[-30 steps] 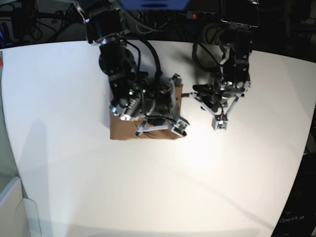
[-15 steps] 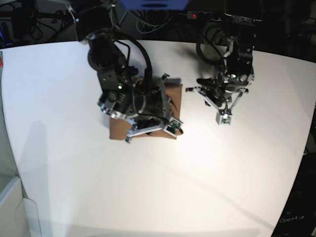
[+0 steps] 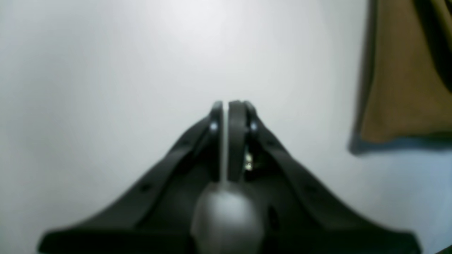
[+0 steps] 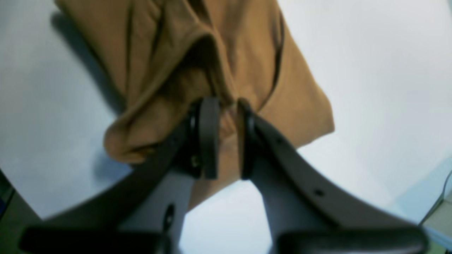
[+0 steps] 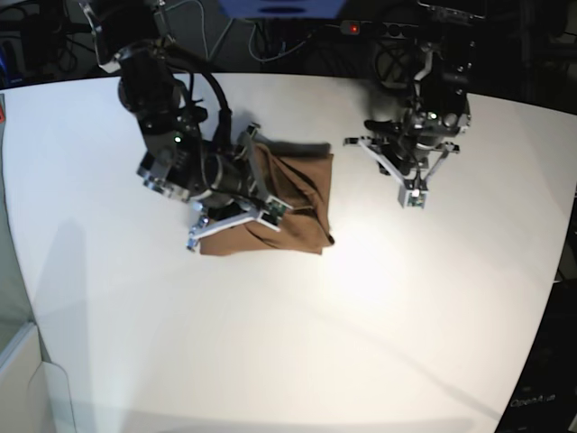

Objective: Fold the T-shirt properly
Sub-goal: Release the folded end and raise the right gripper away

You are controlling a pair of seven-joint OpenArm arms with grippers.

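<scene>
The brown T-shirt [image 5: 297,203] lies folded into a compact rectangle at mid-table, with its right part creased and ruffled. My right gripper [image 5: 269,207] hovers well above the shirt. In the right wrist view a bunched ridge of T-shirt [image 4: 169,63] lies below the right gripper [image 4: 224,104], which is nearly shut and empty. My left gripper [image 5: 410,198] hovers to the right of the shirt over bare table. In its wrist view the left gripper [image 3: 226,104] is shut and empty, and a T-shirt [image 3: 399,88] corner shows at the right edge.
The white table [image 5: 361,343] curves away at the right and far edges. Cables and a power strip [image 5: 361,27] lie in the dark beyond the far edge. A pale box [image 5: 18,379] stands off the table's lower left corner.
My right arm has swung left and back off the shirt's middle, uncovering it, and its jaws have narrowed slightly, above the fabric. The left arm has drifted slightly right and away.
</scene>
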